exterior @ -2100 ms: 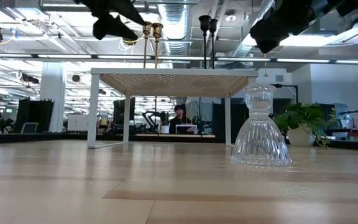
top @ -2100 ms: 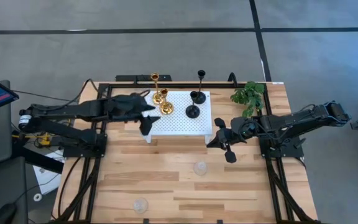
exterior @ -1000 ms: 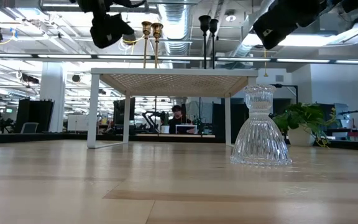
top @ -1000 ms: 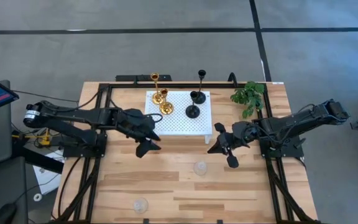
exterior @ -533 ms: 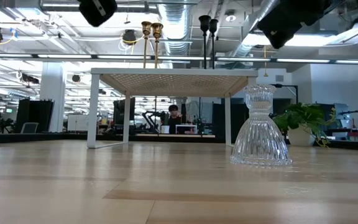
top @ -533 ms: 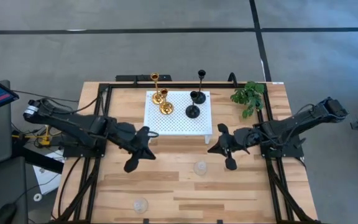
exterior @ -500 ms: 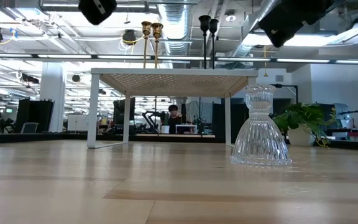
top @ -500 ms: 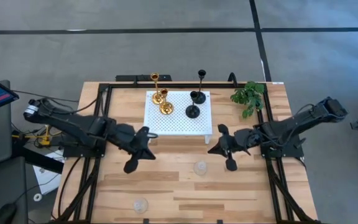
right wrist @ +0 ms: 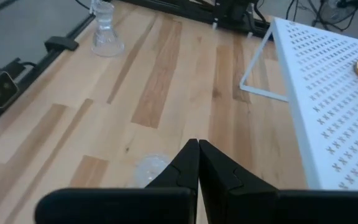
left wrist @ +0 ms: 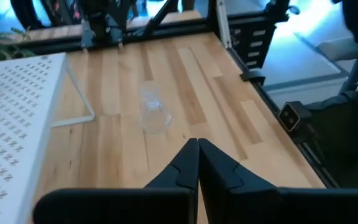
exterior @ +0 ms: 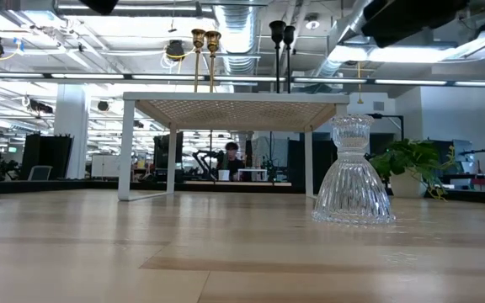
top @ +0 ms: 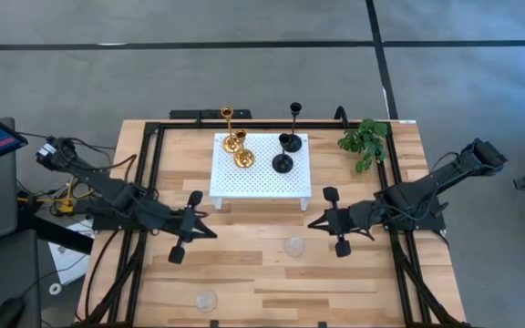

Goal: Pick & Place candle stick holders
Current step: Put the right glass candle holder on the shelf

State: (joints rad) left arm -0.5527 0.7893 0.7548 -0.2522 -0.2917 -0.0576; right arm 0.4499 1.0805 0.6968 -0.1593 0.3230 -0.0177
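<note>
Two gold candle stick holders (top: 239, 148) and two black ones (top: 286, 151) stand on their round bases on the white perforated platform (top: 259, 178). One clear glass holder (top: 293, 246) stands on the wood between my grippers, and another (top: 206, 299) is by the near edge. My left gripper (top: 210, 229) hovers shut and empty, left of the platform's near corner, pointing right. My right gripper (top: 312, 223) hovers shut and empty, pointing left, just right of the middle glass holder (right wrist: 151, 167).
A green plant sprig (top: 365, 141) sits at the far right of the table. Black frame rails (top: 144, 182) run along both sides. Bare wood lies between the platform and the near edge. In the low view a person (exterior: 230, 160) sits in the room far behind the platform.
My left gripper has drawn back from the platform's left side toward the table's near left and now points right. My right gripper has shifted slightly toward the near edge. The holders have stayed where they were.
</note>
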